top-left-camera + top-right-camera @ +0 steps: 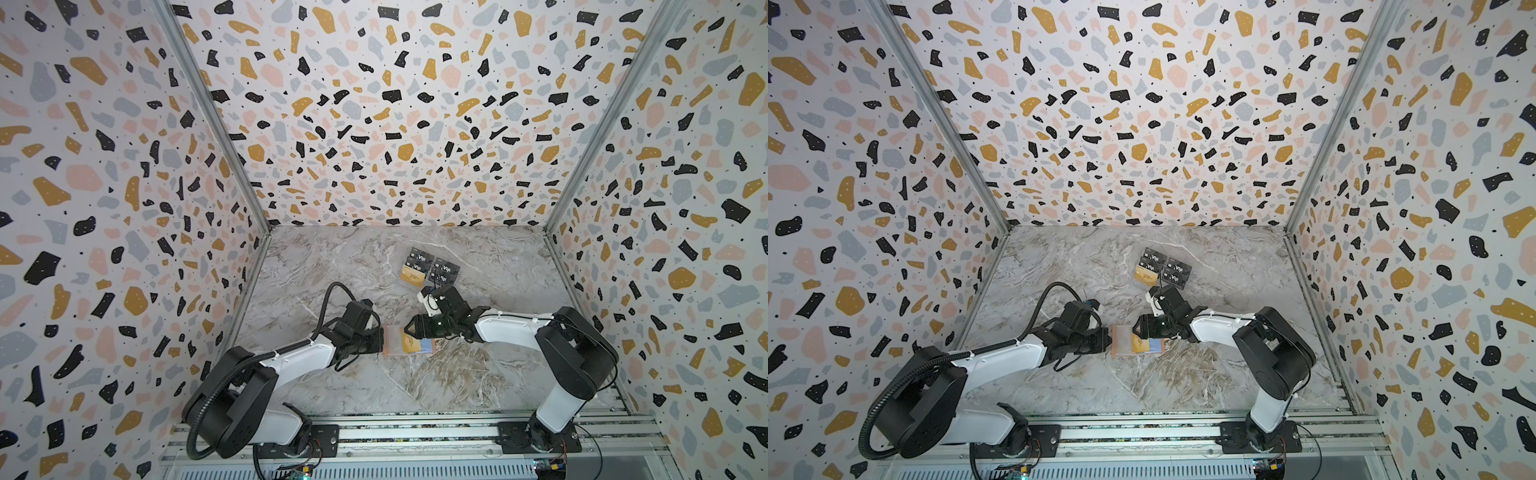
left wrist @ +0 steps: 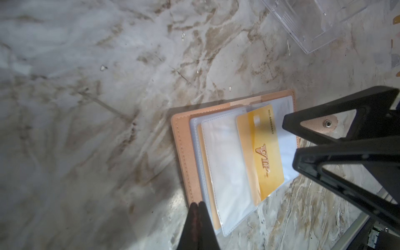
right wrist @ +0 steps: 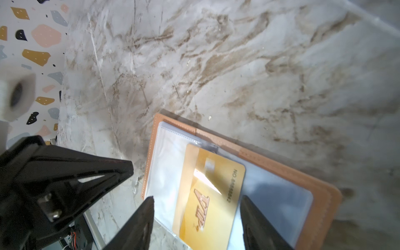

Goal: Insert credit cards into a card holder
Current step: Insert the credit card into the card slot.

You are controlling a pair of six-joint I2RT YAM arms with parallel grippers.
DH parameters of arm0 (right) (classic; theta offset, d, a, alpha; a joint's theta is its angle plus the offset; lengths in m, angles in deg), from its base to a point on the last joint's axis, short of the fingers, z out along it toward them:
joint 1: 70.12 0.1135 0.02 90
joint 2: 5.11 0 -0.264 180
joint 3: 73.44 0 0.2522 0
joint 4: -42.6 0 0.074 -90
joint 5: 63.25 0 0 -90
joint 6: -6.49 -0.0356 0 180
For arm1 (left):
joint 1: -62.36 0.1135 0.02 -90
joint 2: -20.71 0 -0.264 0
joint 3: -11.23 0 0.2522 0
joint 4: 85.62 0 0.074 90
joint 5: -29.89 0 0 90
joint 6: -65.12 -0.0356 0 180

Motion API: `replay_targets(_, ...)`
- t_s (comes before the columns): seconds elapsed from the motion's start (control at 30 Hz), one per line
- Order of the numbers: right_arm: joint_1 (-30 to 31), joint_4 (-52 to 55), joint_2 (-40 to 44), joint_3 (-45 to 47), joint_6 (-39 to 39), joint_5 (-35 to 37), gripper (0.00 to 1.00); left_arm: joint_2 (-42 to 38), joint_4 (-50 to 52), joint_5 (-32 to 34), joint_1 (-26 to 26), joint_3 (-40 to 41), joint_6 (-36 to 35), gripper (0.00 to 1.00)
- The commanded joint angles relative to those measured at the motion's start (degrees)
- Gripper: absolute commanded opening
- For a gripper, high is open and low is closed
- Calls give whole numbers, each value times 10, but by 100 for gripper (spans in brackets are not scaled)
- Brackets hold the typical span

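The pink card holder lies open on the marble table between both arms. A gold credit card lies across its clear sleeves, one long edge tucked under a sleeve and the rest sticking out. My left gripper is shut, with its tips at the pink cover's edge. My right gripper hovers open, its fingers on either side of the card without touching it. Another gold card sits in the stand at the back.
A clear acrylic stand with black Vip cards stands behind the right gripper. Patterned walls close in the left, right and back sides. A metal rail carrying the arm bases runs along the front.
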Motion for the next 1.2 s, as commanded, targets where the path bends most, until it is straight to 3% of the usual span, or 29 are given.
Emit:
replay_targets(0.0,12,38,18,3,-2,9,64,-1,10,20,1,-18,-1,2)
replay_targets(0.17,26,66,-1,-9,-10,28,64,11,1,24,1,-16,0,7)
replay_targets(0.53,39,97,-20,-43,-22,22,64,28,-59,-6,2,25,8,0)
replay_targets(0.7,38,54,-21,-29,-57,-25,64,25,-99,-18,2,54,29,0)
replay_targets(1.17,58,38,-36,-59,-81,-38,63,15,-120,-27,2,72,33,0)
